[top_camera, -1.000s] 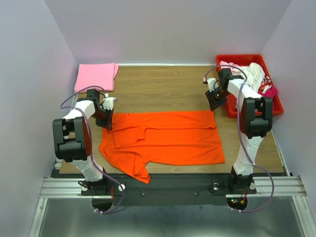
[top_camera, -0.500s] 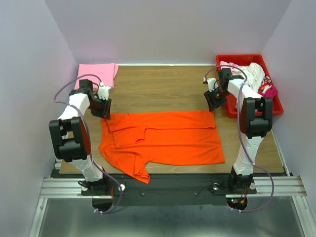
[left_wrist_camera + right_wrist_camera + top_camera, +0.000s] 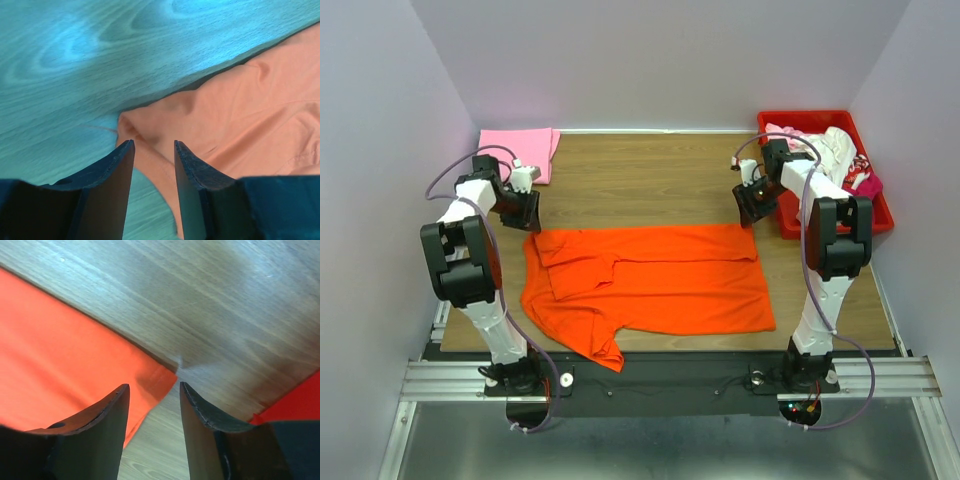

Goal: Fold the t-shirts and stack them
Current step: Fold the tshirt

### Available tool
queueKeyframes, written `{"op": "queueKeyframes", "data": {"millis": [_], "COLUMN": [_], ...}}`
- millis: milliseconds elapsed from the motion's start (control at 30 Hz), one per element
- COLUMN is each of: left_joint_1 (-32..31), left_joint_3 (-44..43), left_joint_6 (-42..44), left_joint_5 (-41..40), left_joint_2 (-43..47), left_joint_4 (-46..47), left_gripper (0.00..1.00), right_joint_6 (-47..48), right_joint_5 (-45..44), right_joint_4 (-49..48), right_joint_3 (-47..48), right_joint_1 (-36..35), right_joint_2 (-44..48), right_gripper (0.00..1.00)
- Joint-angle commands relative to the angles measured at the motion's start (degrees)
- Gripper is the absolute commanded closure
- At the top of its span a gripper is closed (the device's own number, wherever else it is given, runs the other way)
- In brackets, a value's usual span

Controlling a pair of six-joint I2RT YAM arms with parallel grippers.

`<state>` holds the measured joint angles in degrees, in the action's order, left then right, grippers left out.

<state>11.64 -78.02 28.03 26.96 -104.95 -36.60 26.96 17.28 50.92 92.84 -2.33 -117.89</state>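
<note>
**Hovering open over both far corners of the orange shirt**

Looking at the orange shirt [image 3: 650,280] lying flat on the table [image 3: 650,180] between the two arms, with its long axis running left to right and one sleeve [image 3: 595,345] trailing toward the near left edge.

Holding the left gripper [image 3: 154,145] just beyond the shirt's far left corner, fingers spread and pinching nothing. Seeing the rounded corner of cloth on the wood right below the gap in the left wrist view.

Holding the right gripper [image 3: 152,387] just beyond the far right corner in the same way, fingers apart with nothing between them and the corner tip sitting under the gap.

Noting a folded pink shirt [image 3: 515,152] at the far left of the table, just behind the left gripper. Noting more shirts [image 3: 835,148], white and magenta, heaped in the red crate [image 3: 882,215] at the far right.

Judging each arm to be nearest its own corner. Probably calling for both to drop, pinch the far edge, and carry it across the short axis toward the near edge.

Watching for a pinch catching only one layer at the left, where the cloth is bunching.
</note>
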Motion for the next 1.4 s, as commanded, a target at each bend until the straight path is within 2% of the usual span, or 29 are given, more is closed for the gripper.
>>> {"op": "queueKeyframes", "data": {"millis": [0,100,200,300,367,433,533,567,833,1033,1367], "left_joint_1": [-0.04,-0.04,-0.13,-0.13,-0.13,-0.13,-0.04,-0.04,-0.13,-0.65,-2.94], "left_joint_3": [1.19,2.16,4.01,5.33,5.6,4.98,2.71,1.83,-9.85,-19.16,-38.68], "left_joint_6": [-1.05,-1.57,-1.31,-0.96,-1.22,-1.75,-2.1,-2.02,-3.16,-3.86,-3.68], "left_joint_5": [2.4,1.52,0.73,0.2,-0.06,-0.5,-1.82,-2.08,-1.3,-1.3,-2.35], "left_joint_2": [-0.25,-1.22,-2.36,-3.16,-3.33,-3.77,-5.0,-5.44,-13.17,-19.75,-30.4], "left_joint_4": [2.84,4.6,5.66,6.62,7.68,8.47,9.35,9.27,7.95,7.6,4.52], "left_gripper": [0.5,0.5,0.5,0.55,0.64,0.79,0.98,1.0,1.0,1.0,1.0], "right_joint_6": [-0.42,-0.42,-0.07,0.11,-0.15,-0.5,-0.86,-1.12,-3.49,-4.11,-5.51], "right_joint_5": [2.76,3.02,2.5,1.71,1.36,0.74,-0.22,-0.58,-5.14,-11.47,-14.99], "right_joint_4": [1.03,1.03,0.85,0.68,0.42,-0.03,-0.99,-2.12,-8.81,-11.1,-11.37], "right_joint_3": [1.03,0.86,0.77,1.03,1.73,2.17,2.7,2.7,6.73,14.38,27.66], "right_joint_1": [-0.31,-0.31,-0.31,-0.4,-0.31,-0.31,-0.31,-0.31,-0.84,-0.75,-0.75], "right_joint_2": [0.47,-0.68,-1.73,-2.35,-2.7,-3.14,-3.58,-3.58,-7.87,-13.85,-21.95], "right_gripper": [0.53,0.56,0.65,0.77,0.87,0.99,1.0,0.99,0.99,1.0,0.99]}}
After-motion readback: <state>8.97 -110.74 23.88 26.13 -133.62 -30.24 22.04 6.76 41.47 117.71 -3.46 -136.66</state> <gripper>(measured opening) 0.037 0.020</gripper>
